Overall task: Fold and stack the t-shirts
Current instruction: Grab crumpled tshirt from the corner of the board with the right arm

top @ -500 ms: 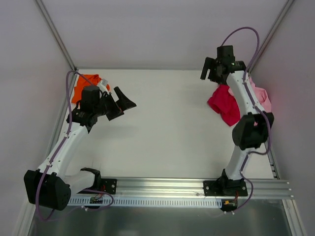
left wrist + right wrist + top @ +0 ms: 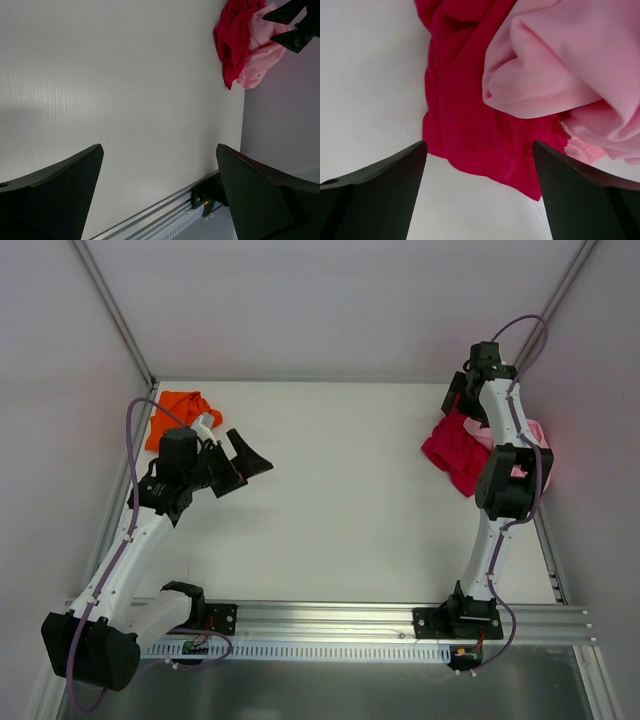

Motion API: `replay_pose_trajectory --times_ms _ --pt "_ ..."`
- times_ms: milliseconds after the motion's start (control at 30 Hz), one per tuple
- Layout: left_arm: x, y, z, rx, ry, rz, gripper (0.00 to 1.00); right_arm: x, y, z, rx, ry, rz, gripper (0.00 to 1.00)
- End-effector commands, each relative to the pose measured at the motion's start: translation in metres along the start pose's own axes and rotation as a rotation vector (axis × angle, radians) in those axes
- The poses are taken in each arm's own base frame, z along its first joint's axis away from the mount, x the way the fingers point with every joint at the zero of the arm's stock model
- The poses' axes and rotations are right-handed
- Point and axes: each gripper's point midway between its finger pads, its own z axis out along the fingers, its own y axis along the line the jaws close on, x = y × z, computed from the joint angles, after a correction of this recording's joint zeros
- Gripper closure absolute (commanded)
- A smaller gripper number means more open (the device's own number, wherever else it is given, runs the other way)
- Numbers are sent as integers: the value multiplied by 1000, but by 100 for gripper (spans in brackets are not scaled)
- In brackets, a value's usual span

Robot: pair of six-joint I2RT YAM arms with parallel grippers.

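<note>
Poised with right hand (image 2: 477, 150) gaping, empty, over crimson tee (image 2: 465, 100) tangled with pink tee (image 2: 560, 60) at far-right of bench (image 2: 340, 490), likely to pick one; left hand (image 2: 245, 460) likewise released, orange tee (image 2: 175, 410) far-left

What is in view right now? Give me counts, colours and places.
orange t-shirt: one, bright orange, crumpled in the table's far left corner
red t-shirt: one, crimson, crumpled at the far right
pink t-shirt: one, light pink, bunched partly over the red one
table: one, white
rail: one, silver, along the near edge
left tool: one, black, open, above the table's left side, empty
right tool: one, black, open, over the red and pink shirts, empty
</note>
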Motion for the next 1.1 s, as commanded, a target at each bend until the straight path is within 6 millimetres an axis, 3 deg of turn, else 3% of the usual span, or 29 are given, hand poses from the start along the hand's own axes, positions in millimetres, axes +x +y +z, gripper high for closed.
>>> replay_pose_trajectory --times_ms 0,167,267,467,600,867,1033,1067 --pt "6 6 -3 -6 3 4 1 -24 -25 -20 101 -101 -53 8" --pt "14 10 -1 -7 27 -2 1 -46 -77 -34 326 -170 -76 9" --pt "14 11 0 -5 29 0 1 -49 -105 -42 431 -189 -43 9" --pt "13 8 0 1 41 11 1 -54 -138 -59 627 -231 -50 10" --pt "13 3 -1 15 60 23 1 -52 -149 -62 699 -225 -61 9" --pt "5 -3 -1 -3 64 9 1 -18 -156 -26 622 -108 -13 10" --pt "6 -2 -7 -24 52 -4 1 -9 -162 -12 610 -77 33 11" --pt "8 0 -9 -37 63 -6 1 -6 -163 -8 610 -71 30 16"
